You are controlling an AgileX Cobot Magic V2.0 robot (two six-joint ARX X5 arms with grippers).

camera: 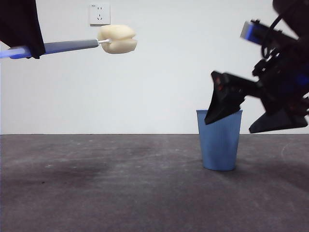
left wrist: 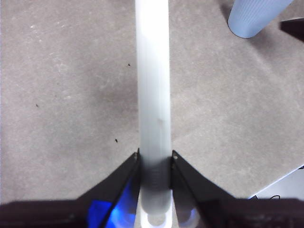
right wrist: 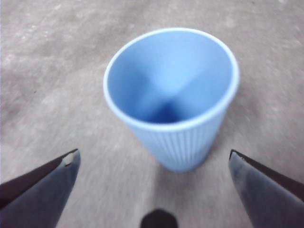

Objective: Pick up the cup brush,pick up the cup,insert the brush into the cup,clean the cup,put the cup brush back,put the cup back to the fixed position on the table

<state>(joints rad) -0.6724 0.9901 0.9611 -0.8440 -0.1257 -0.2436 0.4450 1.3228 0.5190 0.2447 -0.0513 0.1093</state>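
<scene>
The cup brush (camera: 72,46) hangs level high at the left, its cream sponge head (camera: 118,38) pointing right. My left gripper (camera: 26,50) is shut on its grey handle (left wrist: 153,71), which runs straight out between the jaws (left wrist: 155,156). The blue ribbed cup (camera: 219,142) stands upright on the table (camera: 96,193) at the right. My right gripper (camera: 229,125) is open at rim height, one jaw in front of the cup and the other to its right. In the right wrist view the cup (right wrist: 171,95) stands just beyond the spread jaws (right wrist: 153,154), untouched. The cup (left wrist: 256,16) also shows in the left wrist view.
A white wall with a socket (camera: 99,13) stands behind the table. The table's edge (left wrist: 285,183) shows in a corner of the left wrist view. Bare dark table lies between the brush and the cup.
</scene>
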